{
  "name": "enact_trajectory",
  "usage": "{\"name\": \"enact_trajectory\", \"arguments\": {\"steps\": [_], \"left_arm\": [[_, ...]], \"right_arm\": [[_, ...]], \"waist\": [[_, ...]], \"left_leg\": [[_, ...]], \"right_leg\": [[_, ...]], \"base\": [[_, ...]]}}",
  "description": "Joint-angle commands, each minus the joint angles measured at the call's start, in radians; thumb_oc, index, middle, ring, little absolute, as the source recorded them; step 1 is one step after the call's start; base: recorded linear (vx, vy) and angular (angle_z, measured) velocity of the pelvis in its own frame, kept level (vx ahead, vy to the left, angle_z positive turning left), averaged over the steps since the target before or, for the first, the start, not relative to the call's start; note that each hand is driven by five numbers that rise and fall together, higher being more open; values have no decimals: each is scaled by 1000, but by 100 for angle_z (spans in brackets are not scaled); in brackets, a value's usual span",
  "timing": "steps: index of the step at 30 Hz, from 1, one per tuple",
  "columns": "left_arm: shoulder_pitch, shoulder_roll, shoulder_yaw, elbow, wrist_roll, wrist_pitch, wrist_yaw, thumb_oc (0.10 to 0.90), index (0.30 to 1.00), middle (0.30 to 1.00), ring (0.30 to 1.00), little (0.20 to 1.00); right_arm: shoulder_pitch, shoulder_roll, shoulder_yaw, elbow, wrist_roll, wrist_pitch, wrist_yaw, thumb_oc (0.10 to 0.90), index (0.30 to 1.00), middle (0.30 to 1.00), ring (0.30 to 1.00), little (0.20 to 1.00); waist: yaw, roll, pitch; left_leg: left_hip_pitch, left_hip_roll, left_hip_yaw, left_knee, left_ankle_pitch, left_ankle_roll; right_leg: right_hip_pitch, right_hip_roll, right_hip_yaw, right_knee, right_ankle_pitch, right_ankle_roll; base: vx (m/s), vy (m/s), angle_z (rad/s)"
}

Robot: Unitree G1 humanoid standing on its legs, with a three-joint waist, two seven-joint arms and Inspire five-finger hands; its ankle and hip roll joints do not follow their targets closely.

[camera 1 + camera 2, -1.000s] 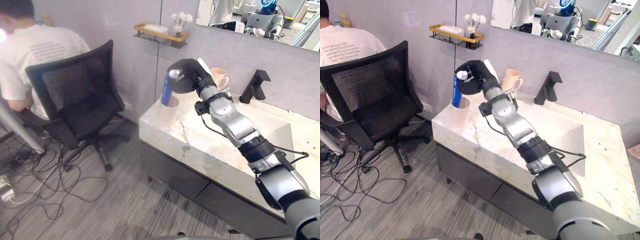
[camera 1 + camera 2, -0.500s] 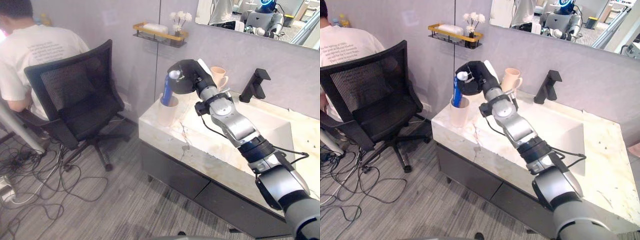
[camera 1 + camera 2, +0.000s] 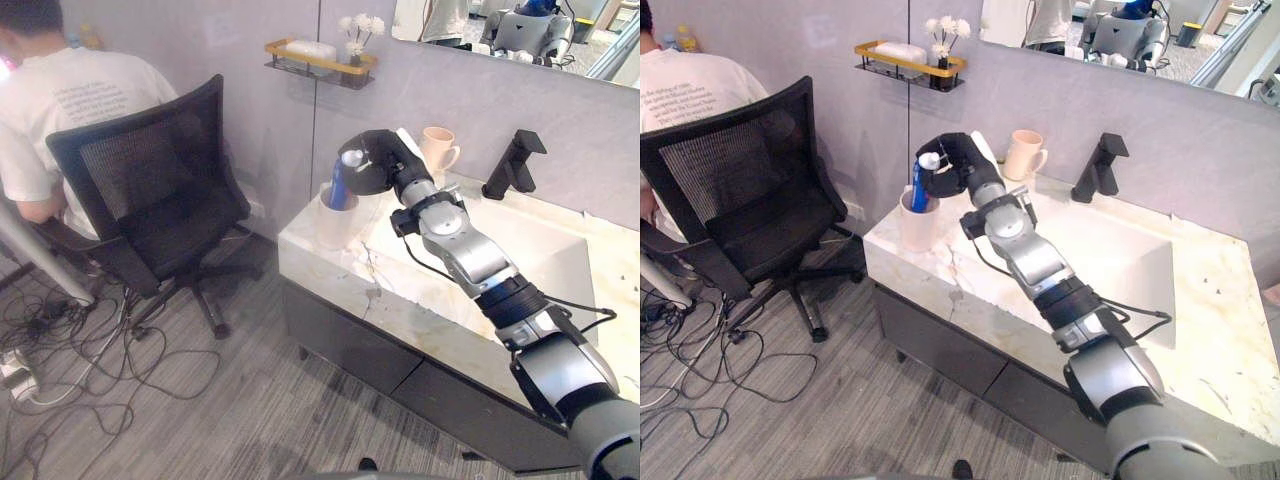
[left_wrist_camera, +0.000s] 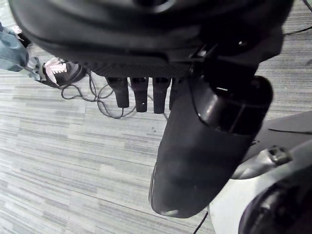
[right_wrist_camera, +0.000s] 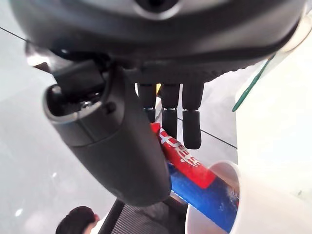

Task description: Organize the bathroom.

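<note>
Right robot hand is curled around a blue-and-red toothpaste tube, whose lower end sits inside the translucent white plastic cup at the marble counter's 10 o'clock corner. Left robot hand, fingers relaxed, hangs over grey floor.

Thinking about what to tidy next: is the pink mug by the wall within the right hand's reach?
Probably yes: the right hand, shut on the blue tube in the cup, is beside the pink mug; it must release first.

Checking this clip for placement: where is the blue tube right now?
The blue tube stands in the white cup at the counter's left corner, left of the sink, with the right hand curled round its top.
</note>
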Motion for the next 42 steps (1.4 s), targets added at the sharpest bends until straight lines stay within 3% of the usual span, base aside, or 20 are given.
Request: {"name": "enact_trajectory", "arguments": {"steps": [1, 4, 5, 7, 34, 42], "left_arm": [[-10, 40, -56, 90, -7, 6, 12, 800, 900, 900, 900, 900], [-11, 38, -58, 89, -5, 7, 10, 800, 900, 900, 900, 900], [-12, 37, -58, 89, -5, 9, 9, 800, 900, 900, 900, 900], [-12, 37, -57, 92, -10, 7, 10, 800, 900, 900, 900, 900], [-20, 37, -64, 91, 18, 15, 1, 800, 900, 900, 900, 900], [-14, 41, -69, 90, 78, 6, -11, 800, 900, 900, 900, 900]], "right_arm": [[-138, 49, -87, -7, -55, -89, -54, 400, 300, 300, 300, 300], [-141, 48, -87, 0, -47, -90, -62, 405, 307, 307, 307, 307], [-141, 46, -89, 0, -42, -87, -62, 580, 571, 571, 571, 571], [-142, 47, -92, 5, -36, -90, -67, 800, 900, 900, 900, 900], [-139, 27, -104, 22, -12, -101, -41, 800, 900, 900, 900, 900], [-129, 15, -123, -28, 94, -127, -8, 800, 900, 900, 900, 900]], "waist": [[4, -50, -52], [1, -49, -53], [0, -49, -53], [-1, -49, -54], [-10, -51, -58], [-23, -51, -64]], "left_leg": [[5, -8, 90, 137, -106, 78], [6, -8, 94, 138, -107, 77], [7, -8, 95, 137, -107, 77], [8, -8, 97, 138, -108, 77], [6, -8, 102, 148, -115, 77], [8, -10, 121, 155, -120, 77]], "right_leg": [[-164, -84, 117, 151, -4, 94], [-166, -83, 121, 150, -3, 94], [-167, -82, 122, 149, -2, 95], [-168, -82, 123, 149, 0, 96], [-172, -77, 135, 155, -3, 94], [-176, -77, 144, 153, 2, 98]], "base": [[0, 0, 0], [0, 0, 0], [0, 0, 0], [0, 0, 0], [0, 0, 0], [0, 0, 0]]}}
